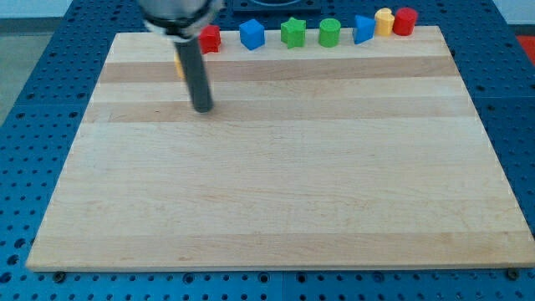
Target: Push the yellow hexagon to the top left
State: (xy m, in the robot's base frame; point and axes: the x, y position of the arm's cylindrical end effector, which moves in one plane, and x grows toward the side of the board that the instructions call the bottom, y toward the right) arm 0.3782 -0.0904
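Observation:
My tip (202, 109) rests on the wooden board (276, 184) in its upper left part. A thin sliver of yellow block (178, 65) shows just left of the rod, mostly hidden behind it, so its shape cannot be made out. It lies above and slightly left of the tip. A red block (210, 38) sits at the top edge just right of the rod.
Along the top edge, from left to right, stand a blue block (252, 34), a green star-like block (293, 33), a green round block (329, 33), a blue block (363, 28), a yellow block (384, 21) and a red block (405, 21).

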